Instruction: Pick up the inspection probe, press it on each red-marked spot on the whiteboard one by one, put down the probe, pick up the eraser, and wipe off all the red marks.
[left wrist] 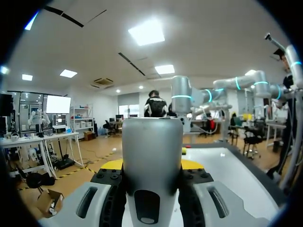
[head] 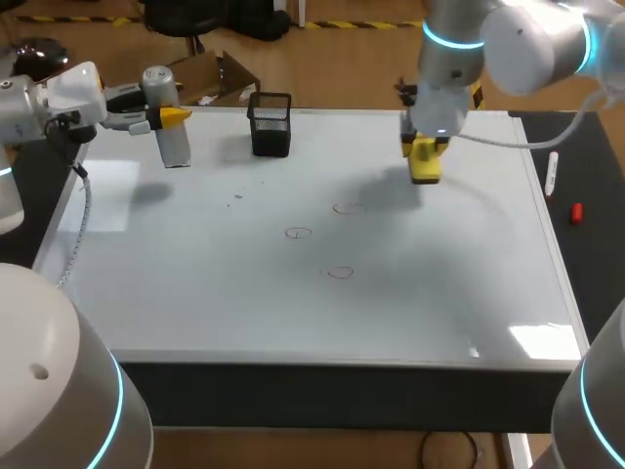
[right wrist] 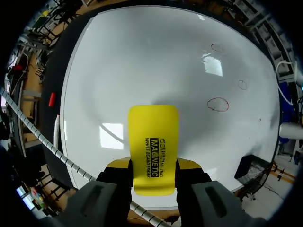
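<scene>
Three faint red circle marks [head: 298, 234] sit near the middle of the flat white whiteboard [head: 244, 313] covering the tabletop. The right pincer [head: 427, 149] clamps the yellow block eraser [head: 426, 168] from two sides over the board's far right part, apart from the marks. The left pincer [head: 168, 117] grips the grey cylindrical inspection probe [head: 172, 137] over the far left corner, near a black mesh pen cup [head: 270, 124].
</scene>
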Motion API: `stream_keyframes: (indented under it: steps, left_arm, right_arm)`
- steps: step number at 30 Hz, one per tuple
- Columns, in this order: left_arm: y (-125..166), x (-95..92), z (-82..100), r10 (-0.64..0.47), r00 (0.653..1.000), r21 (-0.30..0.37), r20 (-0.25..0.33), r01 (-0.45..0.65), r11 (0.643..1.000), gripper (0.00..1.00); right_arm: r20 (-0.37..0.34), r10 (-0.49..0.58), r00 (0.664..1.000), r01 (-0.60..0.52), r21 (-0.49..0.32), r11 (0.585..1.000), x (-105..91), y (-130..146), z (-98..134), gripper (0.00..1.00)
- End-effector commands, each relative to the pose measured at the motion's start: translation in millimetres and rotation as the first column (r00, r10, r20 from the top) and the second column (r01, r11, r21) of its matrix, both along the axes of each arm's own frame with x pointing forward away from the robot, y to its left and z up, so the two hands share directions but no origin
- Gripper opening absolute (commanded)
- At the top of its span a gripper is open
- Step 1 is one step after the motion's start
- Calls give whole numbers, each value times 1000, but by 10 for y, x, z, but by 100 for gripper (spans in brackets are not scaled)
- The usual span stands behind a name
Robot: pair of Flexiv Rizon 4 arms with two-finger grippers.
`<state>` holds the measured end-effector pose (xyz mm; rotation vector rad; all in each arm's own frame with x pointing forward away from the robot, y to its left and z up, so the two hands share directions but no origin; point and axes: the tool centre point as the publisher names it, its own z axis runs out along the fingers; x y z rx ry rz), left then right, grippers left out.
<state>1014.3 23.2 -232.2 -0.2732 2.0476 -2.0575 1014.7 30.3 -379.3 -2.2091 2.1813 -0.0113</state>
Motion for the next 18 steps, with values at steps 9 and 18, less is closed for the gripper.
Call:
stream_keyframes:
  steps: [9, 18]
  left_arm:
    - [-7, -18, 14, 6, 1000, 1, 2, -6, 1000, 0]
    - [-7, -18, 14, 6, 1000, 1, 2, -6, 1000, 0]
  right_arm:
    - [68, 152, 986, -153, 9, 988, -345, 954, 92, 0]
    - [103, 220, 970, -228, 67, 971, -571, 1665, 128, 0]
